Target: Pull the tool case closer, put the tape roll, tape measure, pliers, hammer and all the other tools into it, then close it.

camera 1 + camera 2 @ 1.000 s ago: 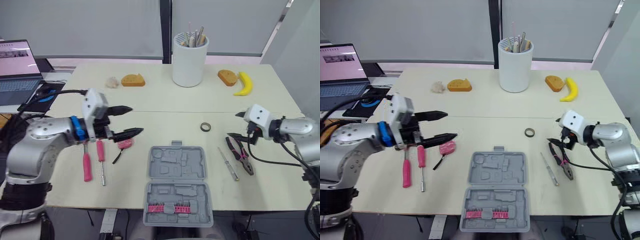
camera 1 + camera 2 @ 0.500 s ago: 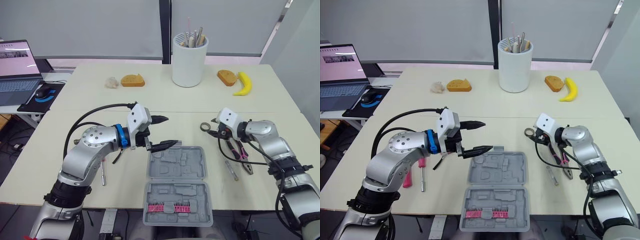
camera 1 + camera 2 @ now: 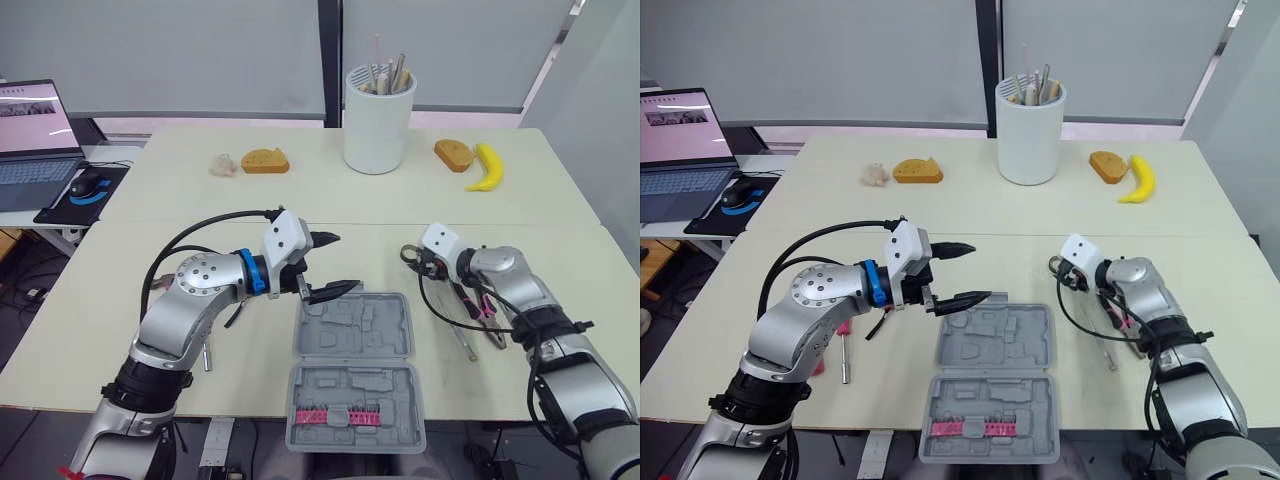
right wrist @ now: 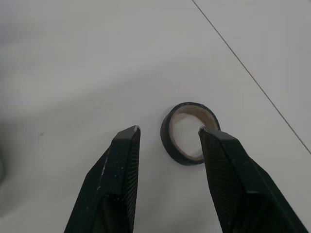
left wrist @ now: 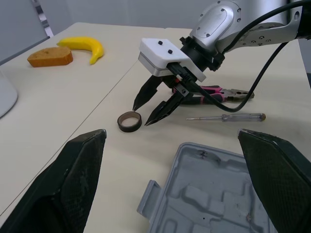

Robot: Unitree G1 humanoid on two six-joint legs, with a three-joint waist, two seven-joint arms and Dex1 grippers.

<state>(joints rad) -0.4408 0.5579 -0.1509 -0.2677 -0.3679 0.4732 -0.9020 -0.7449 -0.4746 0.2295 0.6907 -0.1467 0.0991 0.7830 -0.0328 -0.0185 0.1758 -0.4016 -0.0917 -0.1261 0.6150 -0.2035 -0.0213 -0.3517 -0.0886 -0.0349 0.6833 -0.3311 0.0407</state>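
The grey tool case [image 3: 355,370] lies open at the table's near edge, with pink bits in its front half. My left gripper [image 3: 340,262] hovers open just past the case's far left corner, holding nothing. The small dark tape roll [image 4: 189,132] lies flat on the table. My right gripper [image 5: 142,115] points down beside it, jaws partly apart. One fingertip [image 4: 210,138] overlaps the roll's rim, and nothing is gripped. Pink-handled pliers [image 3: 478,305] and a clear-handled screwdriver [image 3: 457,325] lie right of the case. Pink-handled screwdrivers [image 3: 843,340] lie under my left arm.
At the back of the table stand a white utensil holder [image 3: 377,118], a bread piece [image 3: 265,160], a second bread piece [image 3: 453,153] and a banana [image 3: 487,167]. A laptop [image 3: 35,135] and mouse [image 3: 82,185] sit on a side desk to the left.
My right gripper has moved left from the pliers to the tape roll and narrowed its jaws. My left arm has swung right to the case's far edge, still open.
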